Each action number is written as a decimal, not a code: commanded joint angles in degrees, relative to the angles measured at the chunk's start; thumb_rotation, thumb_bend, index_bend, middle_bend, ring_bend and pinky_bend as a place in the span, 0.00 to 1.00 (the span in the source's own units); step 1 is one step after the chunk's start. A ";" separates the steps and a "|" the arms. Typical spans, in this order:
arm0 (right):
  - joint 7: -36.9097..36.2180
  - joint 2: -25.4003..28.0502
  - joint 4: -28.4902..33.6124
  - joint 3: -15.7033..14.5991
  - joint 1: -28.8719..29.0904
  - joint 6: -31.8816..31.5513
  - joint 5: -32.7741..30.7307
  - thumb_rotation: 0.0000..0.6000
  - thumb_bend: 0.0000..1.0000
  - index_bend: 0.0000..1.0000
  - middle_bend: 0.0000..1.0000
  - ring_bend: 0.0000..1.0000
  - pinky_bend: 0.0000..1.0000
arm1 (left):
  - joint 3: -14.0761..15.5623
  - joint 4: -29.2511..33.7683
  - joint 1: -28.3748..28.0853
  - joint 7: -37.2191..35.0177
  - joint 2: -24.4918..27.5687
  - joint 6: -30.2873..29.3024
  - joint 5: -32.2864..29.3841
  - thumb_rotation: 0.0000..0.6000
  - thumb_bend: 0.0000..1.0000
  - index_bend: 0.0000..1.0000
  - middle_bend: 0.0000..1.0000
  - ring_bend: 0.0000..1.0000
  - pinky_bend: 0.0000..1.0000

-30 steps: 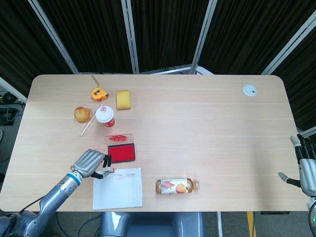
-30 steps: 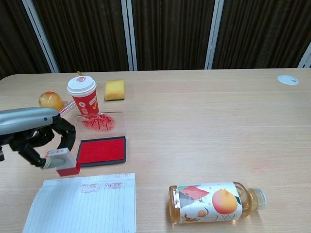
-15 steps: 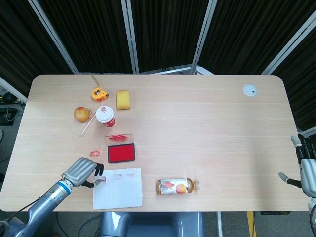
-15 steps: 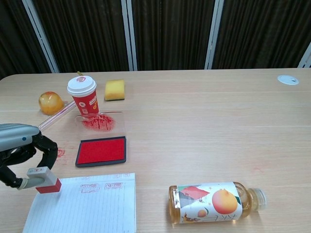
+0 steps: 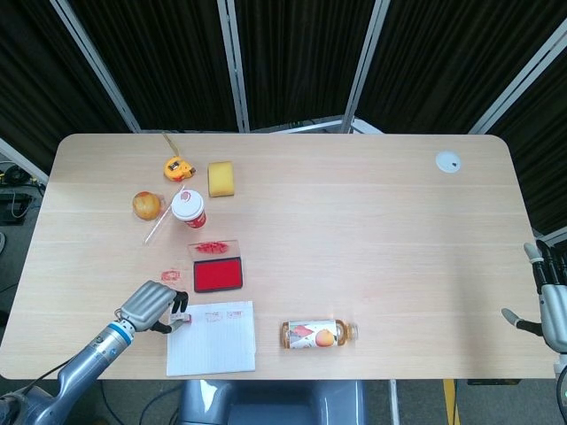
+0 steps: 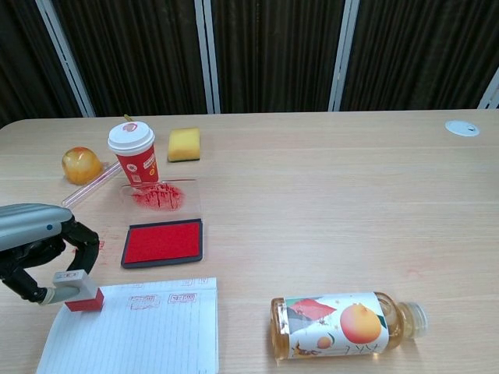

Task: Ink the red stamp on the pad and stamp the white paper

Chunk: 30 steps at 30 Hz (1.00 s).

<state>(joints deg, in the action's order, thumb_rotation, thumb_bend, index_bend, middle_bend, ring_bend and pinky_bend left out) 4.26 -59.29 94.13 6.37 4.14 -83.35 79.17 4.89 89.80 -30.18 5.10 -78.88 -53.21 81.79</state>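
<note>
Step in hand, by judgement: stamping the paper, w/ inking apparently done. The red stamp (image 6: 80,293) is held in the left hand (image 6: 37,248), pinched at its pale handle w/ the fingers curled round it, at the lower left of the chest view. Its red base sits at the top left corner of the white paper (image 6: 136,327), touching or just above the sheet; which of the two can't be told. In the head view the same hand (image 5: 151,304) is seen at the lower left, just beside the paper's (image 5: 213,341) left edge. The ink pad (image 6: 163,242) lies open just above the paper, nearer frame centre, its clear lid w/ red smears behind it. Two faint red marks are already visible along the paper's top edge, right of the stamp. The right hand (image 5: 554,305) is at the far right edge of the head view, well apart from everything, fingers apart & nothing held. Next move, as judged: the stamp should be brought fully over a bare patch of paper, base kept flat, pressed straight down & lifted w/o sliding, since a corner placement risks a print half on the tabletop (image 6: 327,179). The bottle (image 6: 343,324) at lower right & the cup (image 6: 137,155) at upper left are not in the way.
</note>
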 commanded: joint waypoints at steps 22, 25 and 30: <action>0.06 -0.18 -0.31 0.01 0.09 0.29 -0.25 1.00 0.00 0.00 0.00 0.00 0.00 | 0.35 -5.26 0.35 0.80 -3.60 1.60 -0.60 1.00 0.42 0.60 0.58 0.82 0.80; 0.05 -0.15 -0.31 0.01 0.07 0.28 -0.28 1.00 0.00 0.00 0.00 0.00 0.00 | 0.37 -5.34 0.39 0.74 -3.68 1.79 -0.70 1.00 0.42 0.60 0.58 0.82 0.80; 0.17 -0.24 -0.36 0.03 0.12 0.36 -0.35 1.00 0.00 0.00 0.00 0.00 0.00 | 0.29 -5.61 0.43 1.22 -3.87 1.80 -0.80 1.00 0.42 0.60 0.58 0.82 0.80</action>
<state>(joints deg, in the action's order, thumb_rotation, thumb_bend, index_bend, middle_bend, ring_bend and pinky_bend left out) 4.43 -59.53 93.78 6.41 4.26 -82.98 78.81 5.20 84.21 -29.75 6.28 -82.73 -51.41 81.01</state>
